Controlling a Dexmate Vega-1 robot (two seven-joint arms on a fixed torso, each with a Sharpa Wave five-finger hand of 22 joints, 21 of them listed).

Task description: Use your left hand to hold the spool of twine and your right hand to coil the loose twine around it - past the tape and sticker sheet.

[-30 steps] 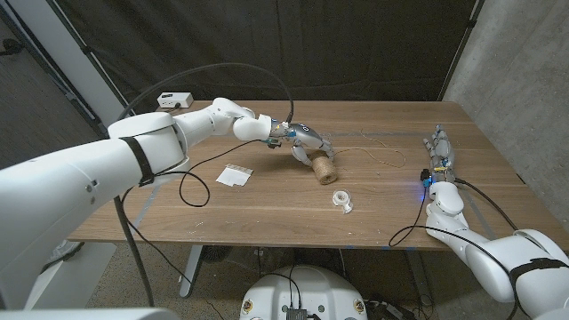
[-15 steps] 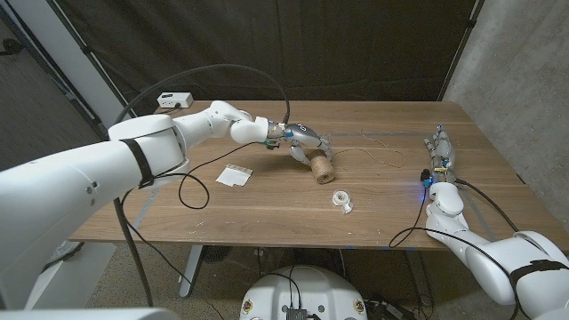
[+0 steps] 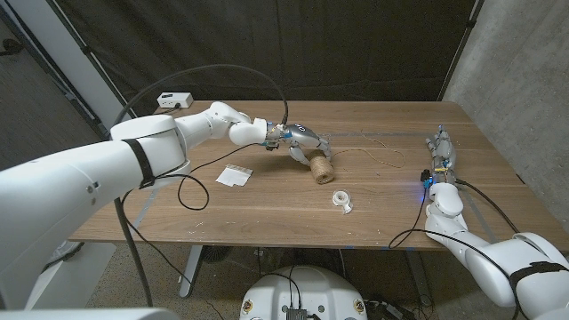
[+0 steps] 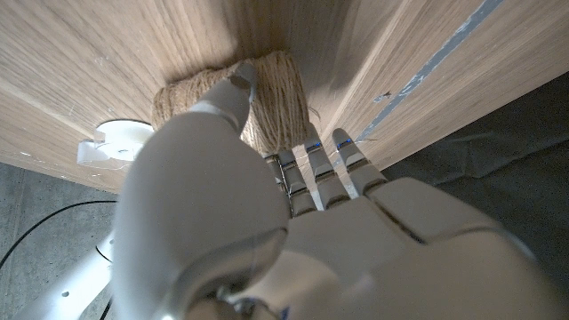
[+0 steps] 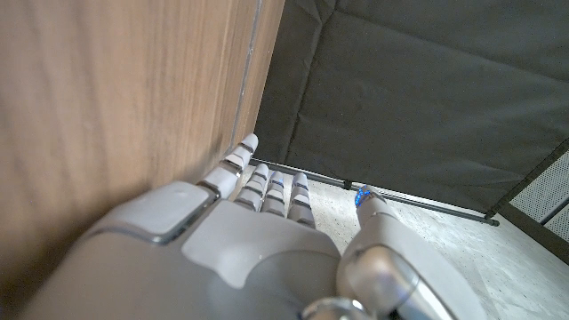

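Left robot hand [image 3: 307,144] grips spool [image 3: 323,168] to steady it; right robot hand [image 3: 439,147] waits open, fingers straight, above tabletop [image 3: 267,200], loose twine [image 3: 378,153] untouched.

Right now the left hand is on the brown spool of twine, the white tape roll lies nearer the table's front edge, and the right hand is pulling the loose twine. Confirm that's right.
Not quite. The left hand is on the brown spool of twine, and the white tape roll lies nearer the front edge. But the head view shows the right hand idle at the table's right side, apart from the loose twine.
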